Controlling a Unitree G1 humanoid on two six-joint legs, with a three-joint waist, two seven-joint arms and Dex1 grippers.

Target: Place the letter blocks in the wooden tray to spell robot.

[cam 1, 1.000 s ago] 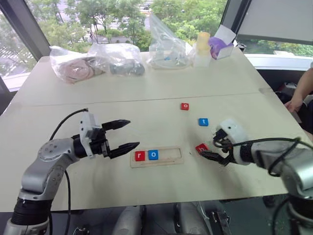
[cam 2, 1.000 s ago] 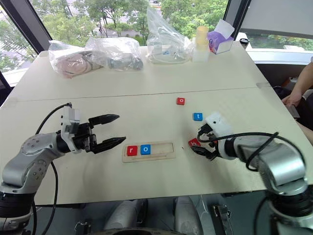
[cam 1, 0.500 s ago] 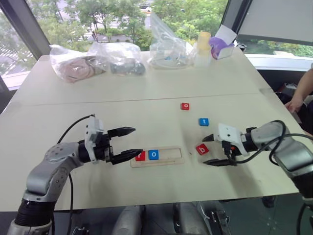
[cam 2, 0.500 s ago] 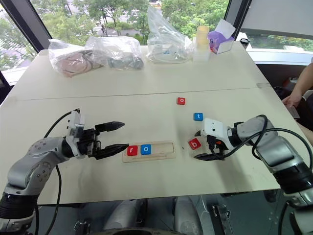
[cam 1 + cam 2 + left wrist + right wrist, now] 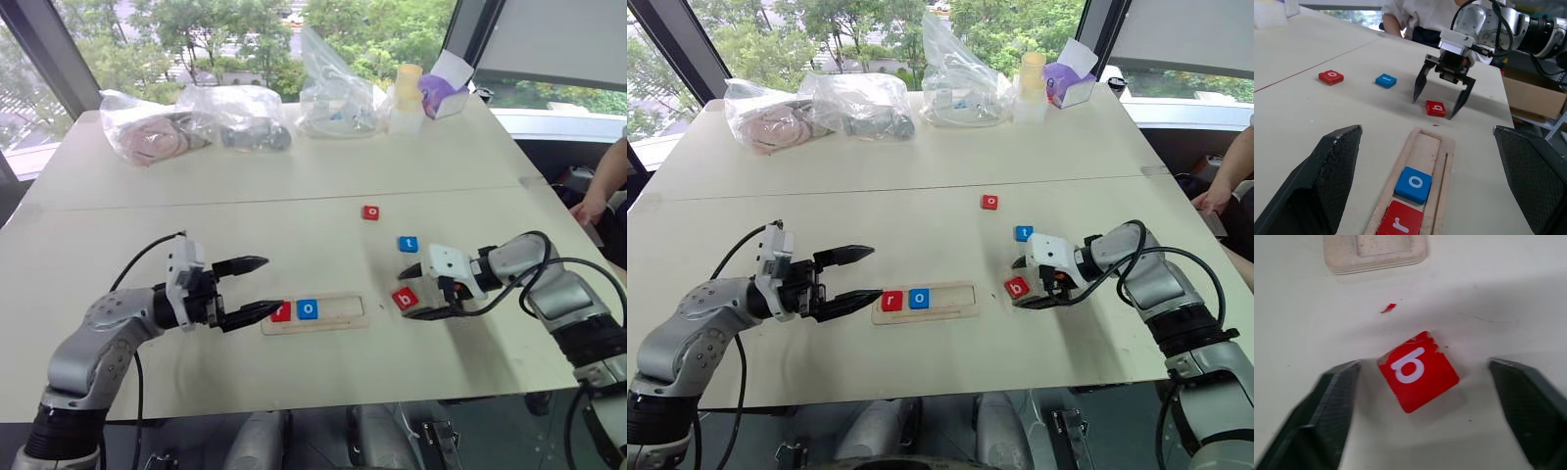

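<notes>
Straddling red b block (image 5: 1418, 370), right end effector (image 5: 1442, 95) jaws apart, not touching.

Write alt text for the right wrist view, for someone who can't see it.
A red block with a white letter b lies on a pale table between two open black gripper fingers, which do not touch it. The rounded end of a wooden tray sits beyond, with a tiny red chip nearby.
</notes>
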